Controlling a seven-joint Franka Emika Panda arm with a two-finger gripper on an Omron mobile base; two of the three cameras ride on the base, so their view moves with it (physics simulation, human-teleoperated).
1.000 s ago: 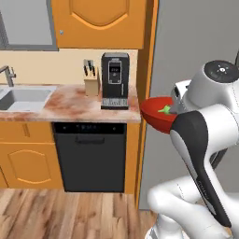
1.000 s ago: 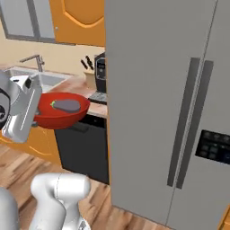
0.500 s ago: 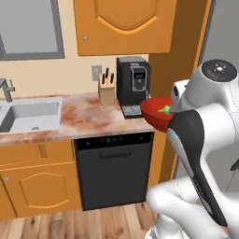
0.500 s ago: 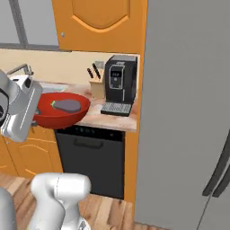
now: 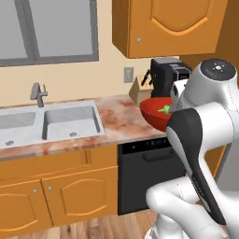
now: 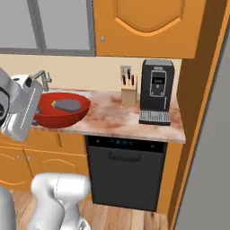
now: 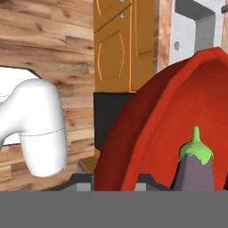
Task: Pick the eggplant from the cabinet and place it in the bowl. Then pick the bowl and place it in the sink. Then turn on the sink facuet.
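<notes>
in the left base view, going left to right: the sink facuet stands at the far left, mid-height, behind the sink, whose two grey basins are set in the marbled reddish counter. under the counter run orange panelled doors, then a black dishwasher in the lower middle. a grey window fills the upper left and an orange wall cupboard hangs at the upper right. below it, a knife block and a black coffee machine stand on the counter. right of centre the bowl is held up in the air in front of the counter's edge, partly covered by the white arm; the eggplant lies inside it, its green tip showing.

in the right base view the red bowl sits at centre left, just beside the arm's white wrist, with the grey-purple eggplant lying in its middle. the tap shows behind it, then the knife block and coffee machine further right.

in the hand view the bowl's red wall fills the right half and the eggplant sits at the lower right, stem upward in the frame. the gripper's fingertips are hidden here, but the claw is closed tight on the bowl's rim.
</notes>
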